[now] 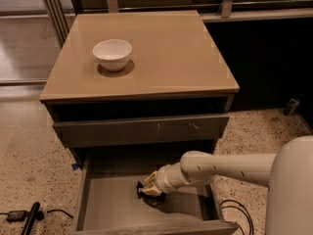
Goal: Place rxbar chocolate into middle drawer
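Note:
The middle drawer (110, 205) is pulled out below the cabinet, showing its plain grey floor. My gripper (145, 189) reaches in from the right and sits low over the middle of the drawer floor. A small black shape (140, 189) at the gripper's tip looks like the rxbar chocolate, just above or on the floor. My gripper is opening to let it go.
A white bowl (112, 54) stands on the tan cabinet top (171, 48). A closed grey drawer front with pale scratches (142, 129) is above the open drawer. A black tool and cable (28, 218) lie on the floor at left, and a cable (235, 210) at right.

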### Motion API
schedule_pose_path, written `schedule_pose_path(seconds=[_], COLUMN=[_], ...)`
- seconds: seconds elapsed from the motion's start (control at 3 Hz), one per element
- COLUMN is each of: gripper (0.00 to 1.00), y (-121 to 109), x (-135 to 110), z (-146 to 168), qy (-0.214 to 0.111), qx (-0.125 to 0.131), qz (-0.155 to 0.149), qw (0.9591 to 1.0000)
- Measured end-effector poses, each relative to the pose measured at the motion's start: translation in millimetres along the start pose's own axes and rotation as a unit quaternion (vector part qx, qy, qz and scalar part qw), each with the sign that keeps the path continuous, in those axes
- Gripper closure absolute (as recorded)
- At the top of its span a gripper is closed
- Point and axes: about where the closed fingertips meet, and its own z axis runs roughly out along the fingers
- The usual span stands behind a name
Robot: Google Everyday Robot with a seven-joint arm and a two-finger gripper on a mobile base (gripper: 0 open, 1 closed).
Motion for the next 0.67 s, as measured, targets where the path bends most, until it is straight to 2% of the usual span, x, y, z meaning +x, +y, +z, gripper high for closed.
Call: schedule_pose_path(seconds=[0.33,0.67], gripper=[0.04,0.00], y=[0.0,0.1], x=[0.0,0.0], z=[0.0,0.1], qy=[0.000,0.000], qx=[0.000,0.000], qz=[0.000,0.000], qw=[1.0000,1.0000])
